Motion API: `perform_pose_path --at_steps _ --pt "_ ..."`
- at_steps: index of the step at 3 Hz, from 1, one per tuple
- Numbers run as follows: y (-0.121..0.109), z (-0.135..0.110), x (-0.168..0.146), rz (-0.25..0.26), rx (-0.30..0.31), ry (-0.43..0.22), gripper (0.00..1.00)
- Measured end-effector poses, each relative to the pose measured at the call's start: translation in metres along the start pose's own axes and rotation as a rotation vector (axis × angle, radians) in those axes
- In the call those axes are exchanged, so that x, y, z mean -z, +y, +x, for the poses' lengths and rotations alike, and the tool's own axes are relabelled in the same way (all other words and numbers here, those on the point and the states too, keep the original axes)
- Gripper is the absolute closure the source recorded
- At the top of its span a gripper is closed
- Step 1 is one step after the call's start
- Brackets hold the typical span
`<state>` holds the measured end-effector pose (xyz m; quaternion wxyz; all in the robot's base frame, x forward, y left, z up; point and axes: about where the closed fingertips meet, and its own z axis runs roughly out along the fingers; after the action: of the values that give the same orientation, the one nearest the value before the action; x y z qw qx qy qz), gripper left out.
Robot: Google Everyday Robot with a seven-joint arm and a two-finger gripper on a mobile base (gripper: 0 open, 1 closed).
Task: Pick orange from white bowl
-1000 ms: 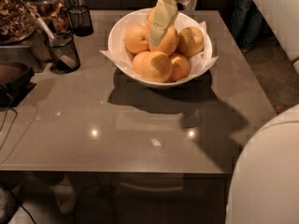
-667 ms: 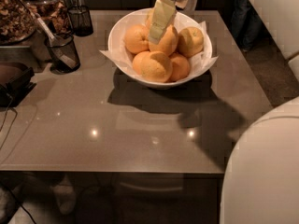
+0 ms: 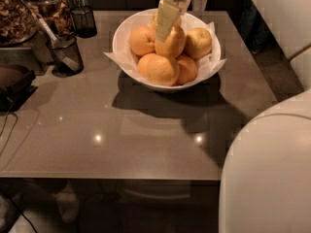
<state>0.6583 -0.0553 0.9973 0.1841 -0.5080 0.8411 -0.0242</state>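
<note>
My claw [image 3: 162, 32] hangs over the white bowl [image 3: 120, 42]; clenched or released, I cannot tell. The orange [image 3: 173, 43] just below it looks firm, round and slippery, so I would grasp across its middle.

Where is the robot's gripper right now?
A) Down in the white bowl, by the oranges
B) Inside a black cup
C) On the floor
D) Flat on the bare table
A: the gripper reaches down from above into the white bowl, with its tip at the middle orange on top of the pile.
</note>
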Motion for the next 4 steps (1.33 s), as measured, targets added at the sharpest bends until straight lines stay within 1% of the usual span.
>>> perform_pose_path --at_steps 1,2,4 --pt "-0.004 -0.002 -0.004 -0.003 -0.002 0.002 0.34" --pt "-0.005 -0.004 -0.01 -0.013 0.001 0.008 0.33" --pt "-0.008 -0.001 -0.027 -0.043 -0.006 0.026 0.32"
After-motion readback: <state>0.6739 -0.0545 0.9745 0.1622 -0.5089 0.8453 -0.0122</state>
